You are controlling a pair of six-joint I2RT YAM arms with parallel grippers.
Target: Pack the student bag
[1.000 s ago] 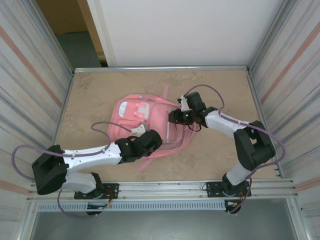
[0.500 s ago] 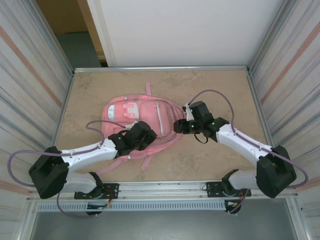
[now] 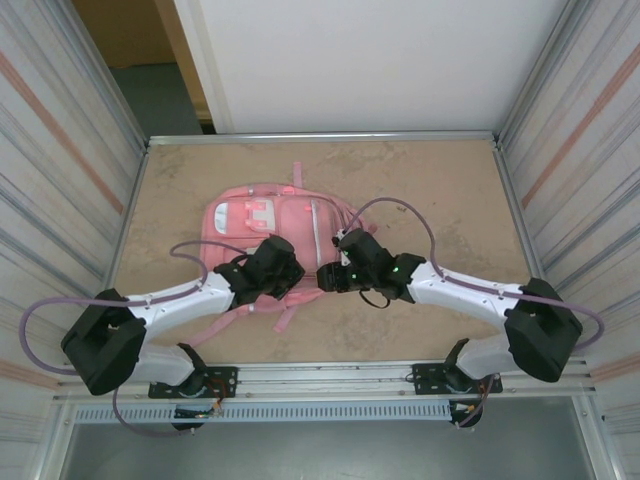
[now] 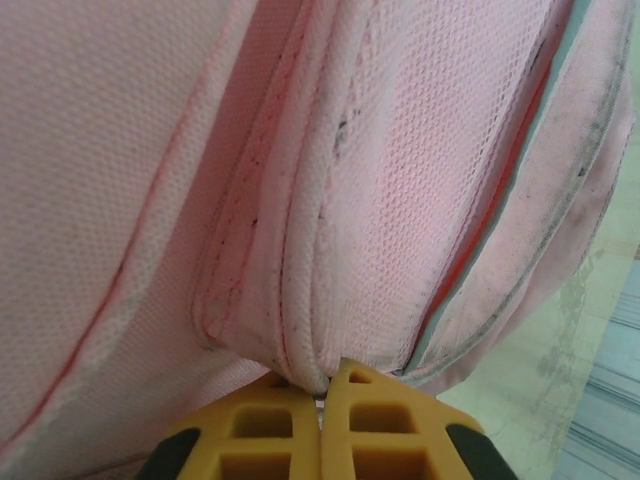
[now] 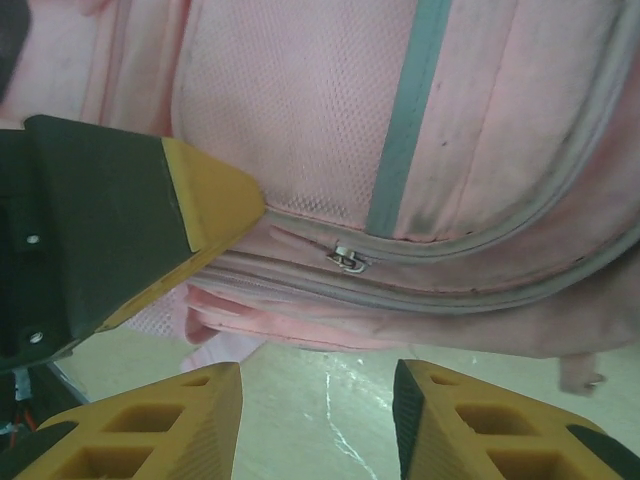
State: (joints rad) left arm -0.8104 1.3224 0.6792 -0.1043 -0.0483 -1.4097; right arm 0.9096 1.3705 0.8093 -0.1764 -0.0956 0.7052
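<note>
Left claw (image 4: 322,388) pinches a fold of the student bag (image 4: 400,150).

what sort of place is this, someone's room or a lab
Probably a robot test cell, not a home: a beige stone-look tabletop boxed in by ribbed metal wall panels, two white-and-black robot arms bolted to a metal rail, and one soft pink fabric backpack.
</note>
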